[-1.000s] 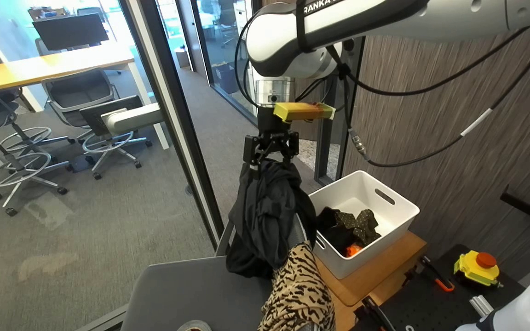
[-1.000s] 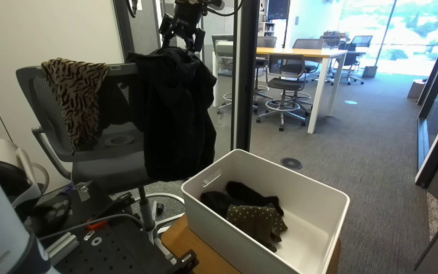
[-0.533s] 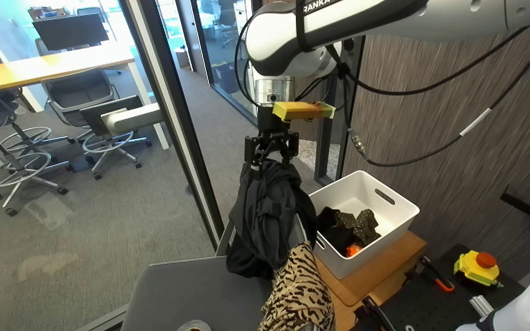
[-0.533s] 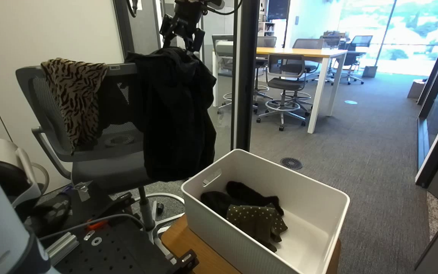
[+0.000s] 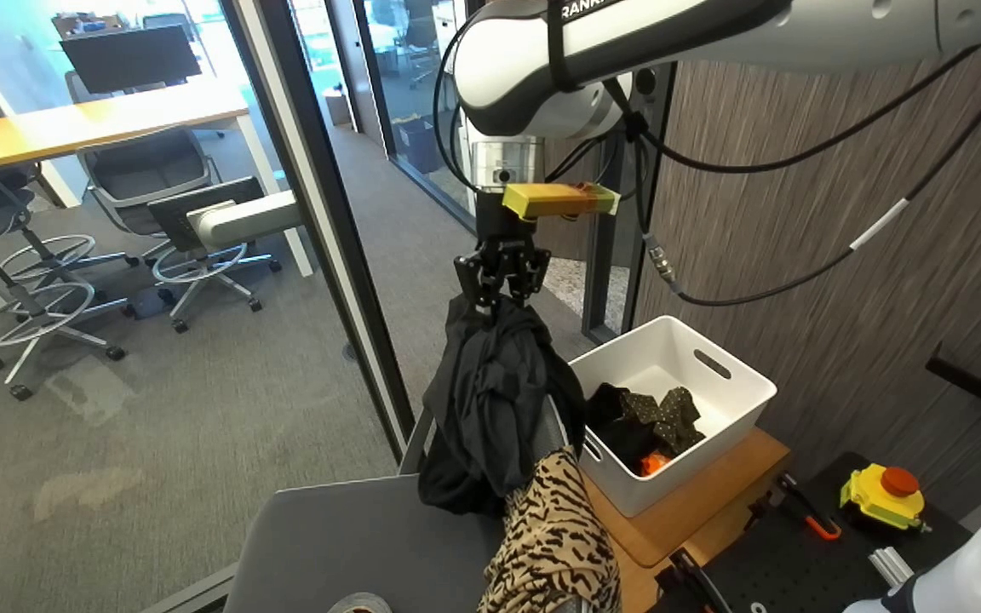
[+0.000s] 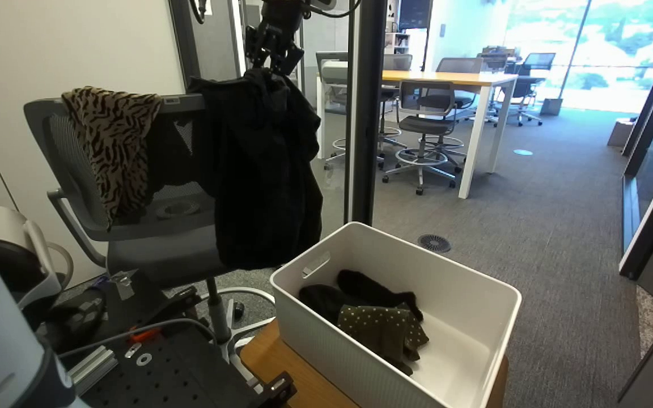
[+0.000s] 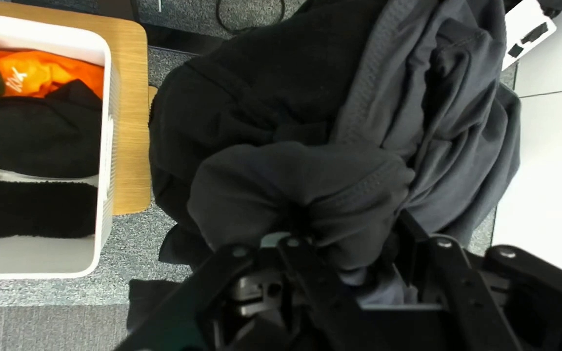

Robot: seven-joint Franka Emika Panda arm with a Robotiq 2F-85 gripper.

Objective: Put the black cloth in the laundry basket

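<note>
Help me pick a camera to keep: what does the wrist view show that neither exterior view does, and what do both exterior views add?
Only the wrist view: a pale, script-like mark on the orange cloth in the white basket.
Only the exterior views: the animal-print cloth draped over the chair back, and the yellowish table in the background.
Shared: the black cloth bunched at the gripper, the white basket, and the dotted cloth inside it.

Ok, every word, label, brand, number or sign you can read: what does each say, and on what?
"RANK", rest hidden or cropped, on the robot arm.
White marking on the orange cloth: not legible.
Tag on the chair back: too small to read.
</note>
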